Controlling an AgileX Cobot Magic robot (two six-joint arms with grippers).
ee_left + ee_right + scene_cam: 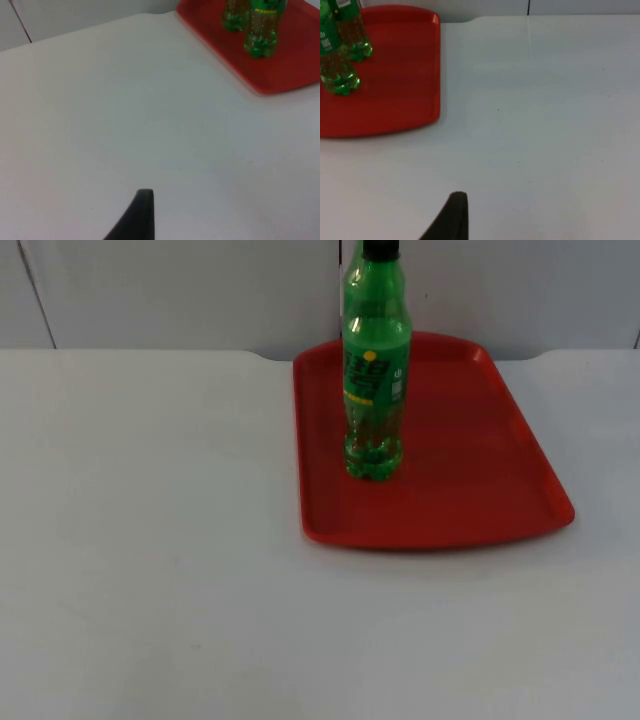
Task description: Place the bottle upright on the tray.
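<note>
Nearest, my left jaws hang over bare white tabletop (pixel 125 115), one black fingertip (pixel 142 212) in sight. Whether they are spread or pressed together I cannot tell. My right jaws hang likewise on the other side, one black fingertip (pixel 454 215) over the tabletop, and their state is just as unreadable. Both arms wait well apart from the tray, pinching nothing that can be seen.

Farther off, a red tray (pixel 470 480) with a low raised rim lies flat on the tabletop. Its far edge is near the grey partition wall (pixel 150 290).

A green bottle (pixel 375 370) stands upright on the tray's left half. It has a black cap and touches nothing but the tray floor. From both wrists a second bottle (pixel 235 15) of the same green shows just beside the first (in the top view I make out one bottle).

The label wraps the bottle's middle: green, with a yellow dot, a yellow band below and a pale panel to one side. Its writing cannot be read. The right wrist view catches a white round mark on one label.
</note>
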